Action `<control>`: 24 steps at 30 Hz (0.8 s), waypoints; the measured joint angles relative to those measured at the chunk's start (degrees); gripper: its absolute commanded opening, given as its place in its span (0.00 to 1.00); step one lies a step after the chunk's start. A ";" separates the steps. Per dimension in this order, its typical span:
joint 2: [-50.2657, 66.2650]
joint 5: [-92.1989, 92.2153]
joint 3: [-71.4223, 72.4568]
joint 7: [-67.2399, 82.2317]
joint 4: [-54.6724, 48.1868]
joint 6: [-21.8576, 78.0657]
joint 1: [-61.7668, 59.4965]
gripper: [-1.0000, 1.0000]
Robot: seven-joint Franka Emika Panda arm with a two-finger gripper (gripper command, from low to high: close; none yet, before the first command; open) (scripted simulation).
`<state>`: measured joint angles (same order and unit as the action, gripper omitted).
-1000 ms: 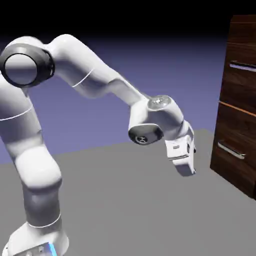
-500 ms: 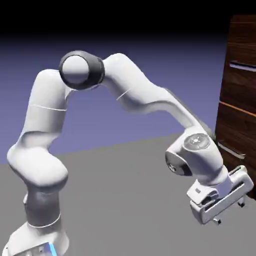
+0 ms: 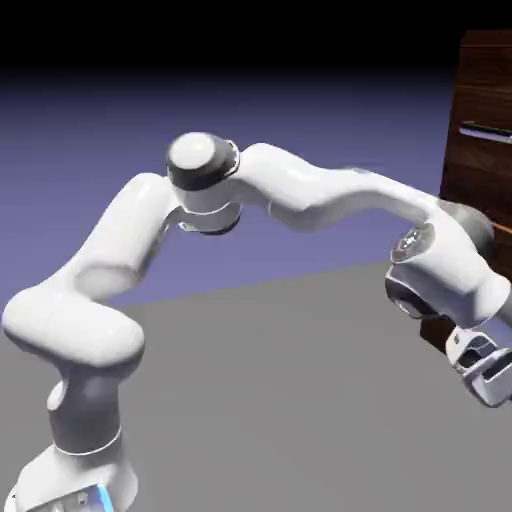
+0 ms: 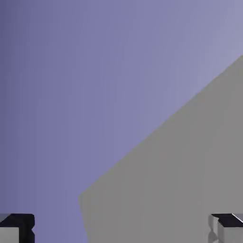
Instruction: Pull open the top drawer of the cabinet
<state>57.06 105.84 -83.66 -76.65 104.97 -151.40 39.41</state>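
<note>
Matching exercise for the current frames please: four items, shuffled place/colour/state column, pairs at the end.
Column 1
1. top drawer's handle
2. gripper
3. floor surface
4. backdrop

Column 2
A. plain grey
B. blue-violet, filling the hand view's upper left
C. silver bar, near the exterior view's right edge
D. open, with nothing between its fingertips

Pairs: 1-C, 2-D, 3-A, 4-B
</note>
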 measured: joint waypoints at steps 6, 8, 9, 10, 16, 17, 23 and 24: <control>12.46 14.70 -11.62 -4.75 -7.78 3.14 5.38 0.50; 16.61 19.60 -15.49 -6.33 -10.38 4.19 7.17 0.50; 18.69 22.05 -17.43 -7.12 -11.67 4.71 8.07 0.50; 20.76 24.50 -19.36 -7.91 -12.97 5.23 8.96 0.50; 33.22 39.20 -30.98 -12.66 -20.75 8.37 14.34 0.50; 34.10 40.23 -31.80 -13.00 -21.30 8.59 14.72 0.50; 33.04 38.87 -31.98 -16.79 -31.68 4.99 8.34 0.50; 32.83 38.60 -32.02 -17.55 -33.75 4.27 7.07 0.50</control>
<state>89.89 144.45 -115.67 -94.20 71.21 -147.12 46.48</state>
